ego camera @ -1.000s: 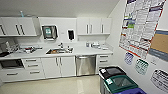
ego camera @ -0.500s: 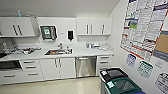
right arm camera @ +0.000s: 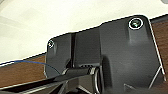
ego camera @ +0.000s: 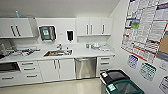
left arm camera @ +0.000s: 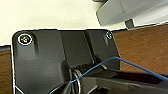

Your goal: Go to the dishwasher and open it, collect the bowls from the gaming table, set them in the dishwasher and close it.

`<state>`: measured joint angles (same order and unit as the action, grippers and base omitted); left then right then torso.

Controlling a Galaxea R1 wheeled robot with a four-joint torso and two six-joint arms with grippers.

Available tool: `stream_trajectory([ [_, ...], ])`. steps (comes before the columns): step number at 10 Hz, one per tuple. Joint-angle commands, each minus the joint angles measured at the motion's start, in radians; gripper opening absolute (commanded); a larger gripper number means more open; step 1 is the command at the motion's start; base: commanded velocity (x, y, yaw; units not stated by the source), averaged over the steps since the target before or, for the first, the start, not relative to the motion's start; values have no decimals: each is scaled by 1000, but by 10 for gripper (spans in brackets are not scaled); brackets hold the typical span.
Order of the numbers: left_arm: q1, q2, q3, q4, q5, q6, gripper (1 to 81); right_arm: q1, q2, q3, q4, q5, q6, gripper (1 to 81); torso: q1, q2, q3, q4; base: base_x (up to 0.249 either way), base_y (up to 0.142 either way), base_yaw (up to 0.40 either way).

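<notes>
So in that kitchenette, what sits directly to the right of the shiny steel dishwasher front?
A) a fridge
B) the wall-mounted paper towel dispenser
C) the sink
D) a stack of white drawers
D: in the head view the closed dishwasher has a stack of white drawers right beside it, while the sink lies up on the counter to its left.

The dishwasher (ego camera: 85, 67) sits under the counter (ego camera: 82, 53) at frame centre, right of the cabinet doors (ego camera: 57, 70) below the sink (ego camera: 58, 52). A drawer stack (ego camera: 105, 65) stands to its right. Wall cabinets (ego camera: 94, 26) hang above. Two bins (ego camera: 120, 82) occupy the lower right, below posters (ego camera: 147, 27) on the right wall.
</notes>
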<state>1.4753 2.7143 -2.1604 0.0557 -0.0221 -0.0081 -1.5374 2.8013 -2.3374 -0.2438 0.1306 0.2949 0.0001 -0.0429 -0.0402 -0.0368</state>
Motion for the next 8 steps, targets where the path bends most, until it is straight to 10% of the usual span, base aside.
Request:
stream_trajectory([
  [1,-52,-14,17,1,50,-1,811,49,-12,9,-15,-42,-3,811,0,0,0,0,108,0,0],
  [8,-52,-14,20,1,50,-1,811,49,-10,8,-15,-42,-3,811,0,0,0,0,92,0,0],
])
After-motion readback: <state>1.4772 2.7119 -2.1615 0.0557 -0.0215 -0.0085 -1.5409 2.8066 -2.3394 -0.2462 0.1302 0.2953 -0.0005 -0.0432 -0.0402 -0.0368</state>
